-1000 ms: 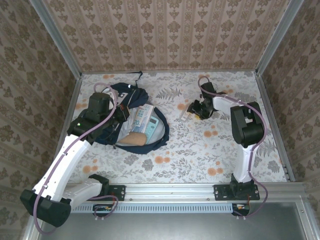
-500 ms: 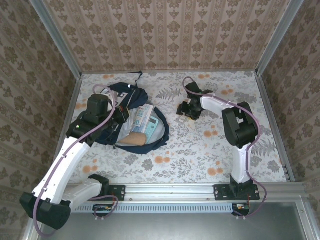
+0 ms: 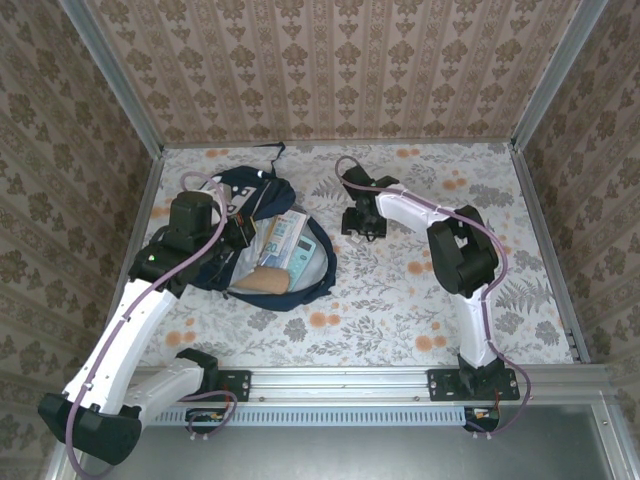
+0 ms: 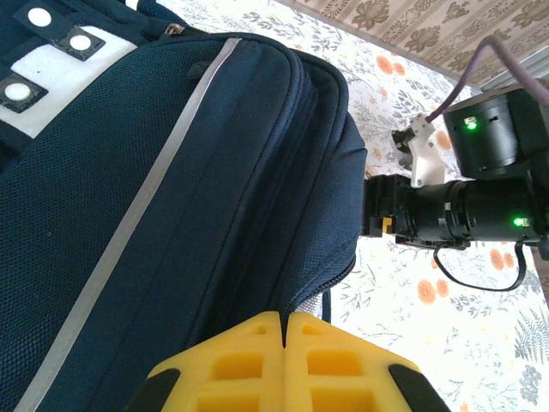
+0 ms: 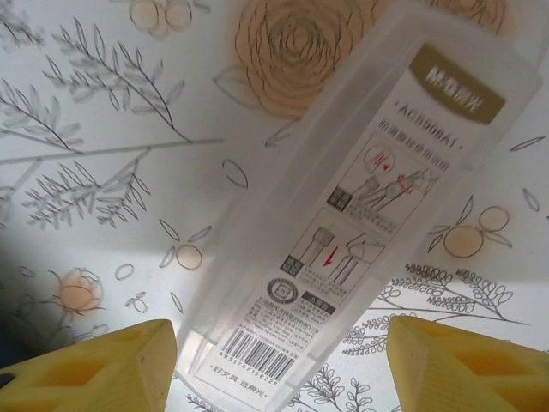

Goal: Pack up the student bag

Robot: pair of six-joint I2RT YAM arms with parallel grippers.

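— So, how far along is the packing?

— Partway, I'd say. The bag [image 3: 238,186] lies open on the left side of the table [image 3: 400,300], with its mouth turned toward the middle. Some things are already inside: a printed booklet [image 3: 287,232], a small pale blue gadget [image 3: 303,256] that may be a calculator, and a tan lump [image 3: 265,281] I can't name.

— And the left claw?

— The left claw [image 4: 283,336] is at the bag's rim, its yellow fingers [image 4: 232,365] pressed flat together. The rim runs right down into them, so I judge it is pinching the fabric to hold the mouth open. The pinch itself is hidden, though.

— What about the right one?

— The right claw [image 5: 279,365] is spread fairly wide around a clear plastic box [image 5: 343,215] with a printed label, one finger at each long side. The box looks to be lying on the cloth, not gripped. From above, that claw hangs just to the right of the bag's mouth, near it but not over it.

— So what's left?

— The box has to go in, by my reckoning. That means carrying it across the rim and letting go among the other things. After that it's probably only closing the bag up, if the job asks for that.
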